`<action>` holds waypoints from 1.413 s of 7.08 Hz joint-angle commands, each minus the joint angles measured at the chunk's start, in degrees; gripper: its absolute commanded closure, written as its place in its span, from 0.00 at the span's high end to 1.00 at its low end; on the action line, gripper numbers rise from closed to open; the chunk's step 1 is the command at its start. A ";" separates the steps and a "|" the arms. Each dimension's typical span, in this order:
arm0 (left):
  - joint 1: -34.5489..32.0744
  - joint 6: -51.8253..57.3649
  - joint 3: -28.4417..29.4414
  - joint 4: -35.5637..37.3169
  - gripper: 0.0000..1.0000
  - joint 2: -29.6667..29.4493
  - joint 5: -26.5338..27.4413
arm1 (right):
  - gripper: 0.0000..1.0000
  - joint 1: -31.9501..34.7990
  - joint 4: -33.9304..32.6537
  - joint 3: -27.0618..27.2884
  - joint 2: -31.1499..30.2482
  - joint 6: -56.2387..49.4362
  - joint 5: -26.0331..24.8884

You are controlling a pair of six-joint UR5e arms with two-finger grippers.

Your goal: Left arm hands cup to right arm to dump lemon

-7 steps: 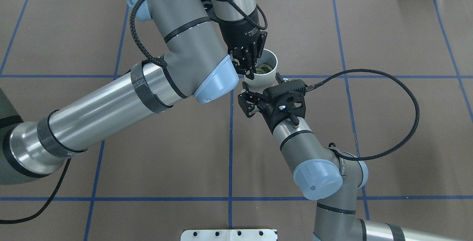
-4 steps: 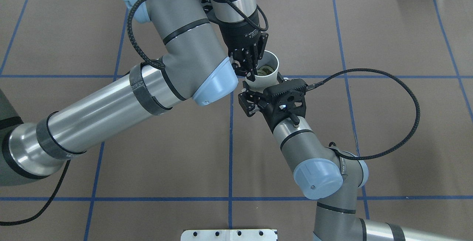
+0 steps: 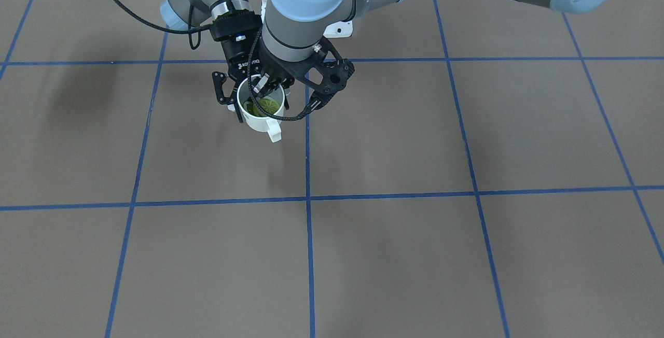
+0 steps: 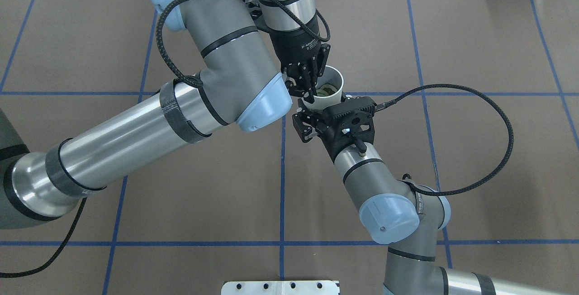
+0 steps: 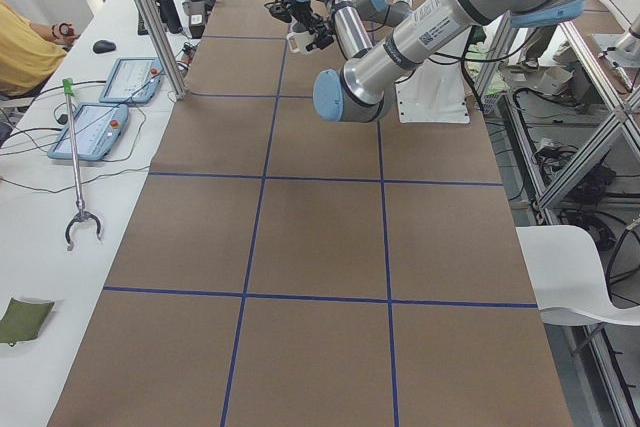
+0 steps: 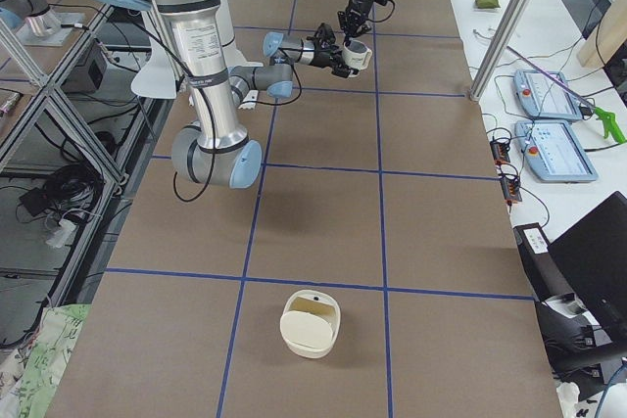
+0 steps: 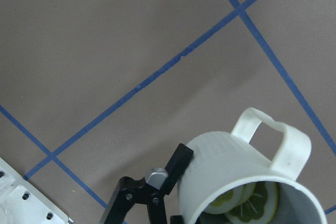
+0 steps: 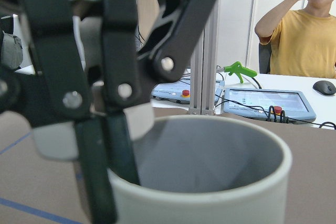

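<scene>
The cream-white cup (image 4: 329, 92) hangs upright above the table, handle toward the operators' side (image 3: 273, 131). My left gripper (image 4: 311, 91) is shut on its rim, one finger inside and one outside. The lemon (image 3: 265, 106) lies inside the cup and shows in the left wrist view (image 7: 256, 211), with what looks like a second slice beside it. My right gripper (image 4: 322, 104) is open and straddles the cup's body from the robot's side. One of its black fingers (image 7: 178, 167) lies against the cup's wall. The right wrist view shows the cup (image 8: 220, 182) very close.
A cream lidded container (image 6: 310, 320) sits on the table toward the robot's right end. A white mounting plate (image 4: 280, 287) is at the robot's edge. A side table holds tablets (image 5: 95, 130) and a grabber tool. An operator in yellow (image 8: 294, 40) sits beyond the table.
My left gripper has carried the cup a little to the right and toward the right gripper, so the cup sits deeper between its fingers. The right arm has hardly moved.
</scene>
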 commanded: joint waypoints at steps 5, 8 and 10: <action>-4.27 0.87 -1.89 -0.30 1.00 0.00 0.59 | 0.22 1.14 -0.07 -0.69 -0.70 -0.09 0.08; -8.42 6.38 -2.95 -1.00 1.00 1.75 0.85 | 0.22 7.18 0.19 0.09 -6.22 0.00 4.27; -8.78 8.68 -2.78 -1.00 1.00 3.08 2.77 | 0.20 13.85 3.41 4.12 -17.26 0.00 12.34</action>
